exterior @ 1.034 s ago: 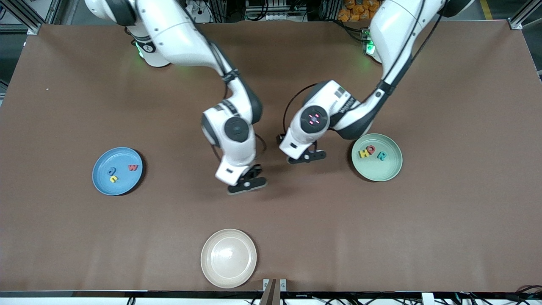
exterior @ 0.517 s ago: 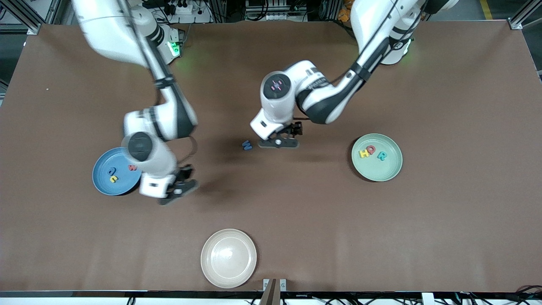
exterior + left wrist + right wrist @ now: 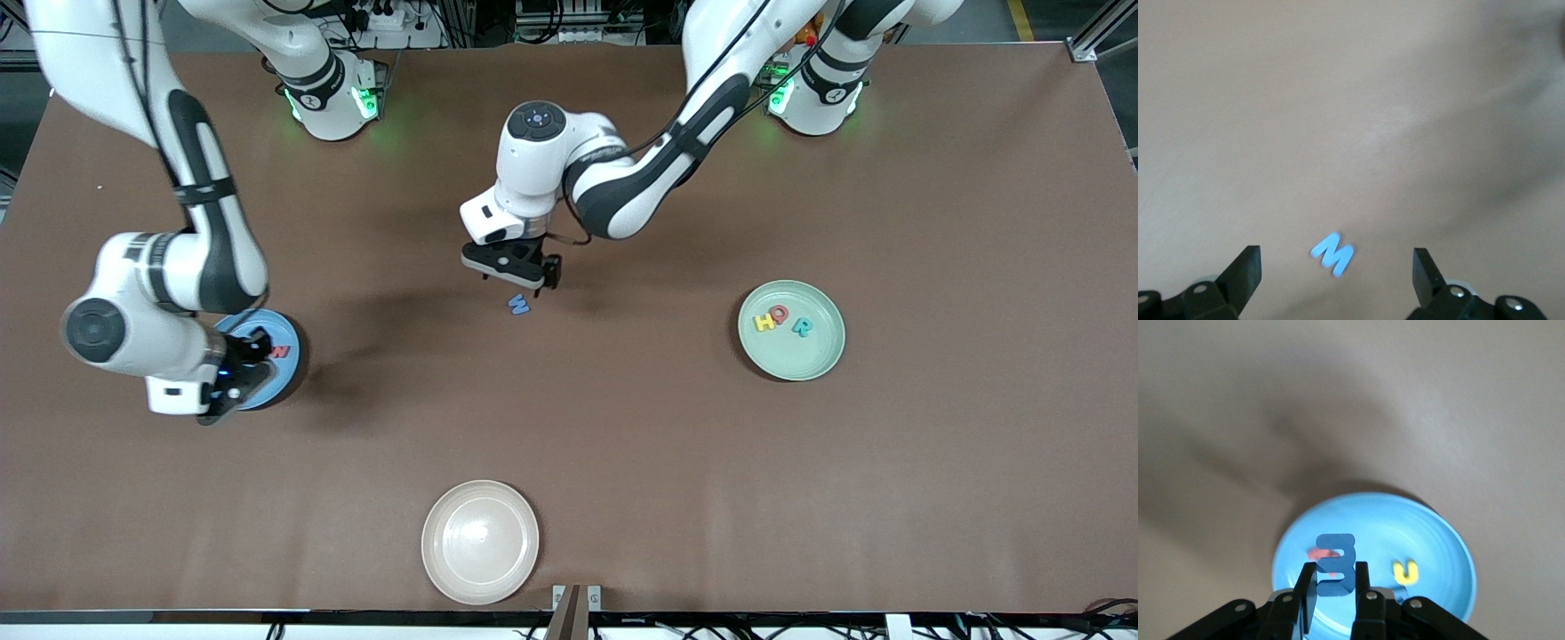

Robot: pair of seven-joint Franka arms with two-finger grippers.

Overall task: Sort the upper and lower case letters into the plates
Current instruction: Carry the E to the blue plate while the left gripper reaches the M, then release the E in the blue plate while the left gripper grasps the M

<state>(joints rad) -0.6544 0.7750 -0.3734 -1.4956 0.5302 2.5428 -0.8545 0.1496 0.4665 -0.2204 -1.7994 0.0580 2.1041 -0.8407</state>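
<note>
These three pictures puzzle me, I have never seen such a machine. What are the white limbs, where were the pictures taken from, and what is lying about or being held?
The white limbs are two robot arms bolted to a brown table. One picture looks down from a high camera facing them; the two others come from small cameras on each arm's wrist, looking past its two-fingered hand.

The right hand hangs over the bright blue plate and pinches a dark blue letter. A yellow letter and a red letter lie in that plate.

The left hand is open above a small blue letter lying on the bare table near the middle.

Toward the left arm's end, a mint green plate holds a yellow H, a red letter and a teal R. A cream-white plate, nearest the high camera, has nothing in it.
</note>
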